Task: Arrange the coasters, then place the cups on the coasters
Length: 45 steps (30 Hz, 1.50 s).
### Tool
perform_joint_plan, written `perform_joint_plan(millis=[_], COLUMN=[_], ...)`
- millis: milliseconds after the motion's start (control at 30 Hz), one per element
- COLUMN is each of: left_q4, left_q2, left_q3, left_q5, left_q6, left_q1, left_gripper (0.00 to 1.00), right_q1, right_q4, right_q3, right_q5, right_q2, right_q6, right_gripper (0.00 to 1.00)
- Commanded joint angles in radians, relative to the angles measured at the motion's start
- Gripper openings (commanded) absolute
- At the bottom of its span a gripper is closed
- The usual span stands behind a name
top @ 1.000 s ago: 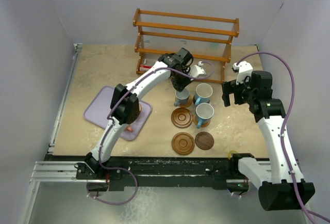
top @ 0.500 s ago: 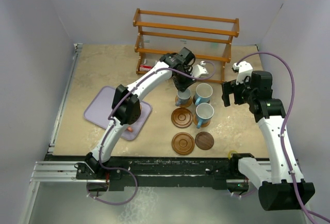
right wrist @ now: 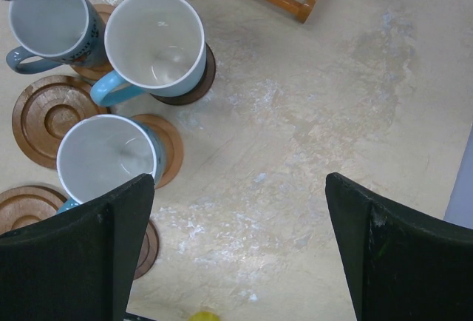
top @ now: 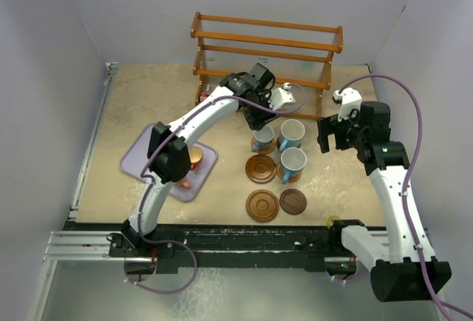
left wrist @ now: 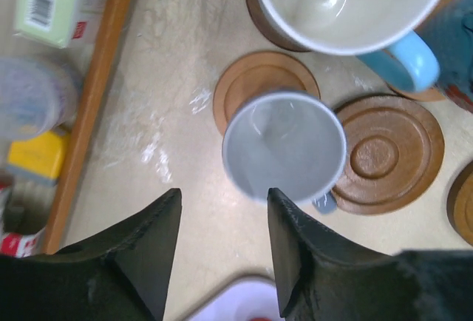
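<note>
Above a pale blue cup standing on a light brown coaster, the left jaws hang open, gripping nothing; the right jaws gape wide over the desk.

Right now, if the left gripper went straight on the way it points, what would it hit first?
Likely the grey-blue cup on its coaster, just ahead of the left gripper; depth is unclear.

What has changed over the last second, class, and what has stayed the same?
The left gripper opened and let go of the grey cup, leaving it on its light coaster. Its elbow swung left over the tray. The right gripper, open, and the two blue cups stayed put.
</note>
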Motion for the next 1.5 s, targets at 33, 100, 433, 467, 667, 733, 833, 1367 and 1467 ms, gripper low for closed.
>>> perform_joint_plan(millis=[33, 100, 433, 467, 667, 733, 833, 1367, 1467], left_q4=[0.093, 0.092, 0.135, 0.137, 0.102, 0.072, 0.014, -0.014, 0.005], left_q2=[-0.232, -0.272, -0.599, -0.634, -0.818, -0.866, -0.929, -0.992, -0.978], left_q3=[-0.101, -0.143, -0.519, -0.56, -0.781, -0.848, -0.903, -1.144, -1.169], left_q5=[-0.086, -0.112, -0.19, -0.186, -0.171, -0.172, -0.196, -0.243, -0.232], left_q6=[0.034, 0.034, 0.03, 0.024, -0.045, -0.071, -0.105, -0.116, -0.102], left_q1=[-0.006, -0.004, 0.032, 0.046, 0.149, 0.181, 0.209, 0.248, 0.268], left_gripper=[0.51, 0.54, 0.68, 0.68, 0.68, 0.68, 0.66, 0.6, 0.56], right_q1=[-0.006, -0.005, -0.01, -0.01, -0.01, -0.01, -0.01, -0.012, -0.012], right_q4=[0.017, 0.017, 0.019, 0.019, 0.019, 0.021, 0.025, 0.03, 0.027], right_q3=[-0.002, -0.003, -0.003, -0.004, -0.005, -0.005, -0.008, -0.016, -0.016], right_q5=[-0.015, -0.014, -0.013, -0.014, -0.02, -0.012, -0.004, -0.01, -0.016], right_q2=[-0.024, -0.026, -0.027, -0.026, -0.021, -0.024, -0.023, -0.02, -0.017], right_q6=[-0.003, -0.005, -0.009, -0.01, -0.01, -0.01, -0.012, -0.014, -0.015], right_gripper=[1.0, 1.0, 1.0, 1.0, 1.0, 1.0, 1.0, 1.0, 1.0])
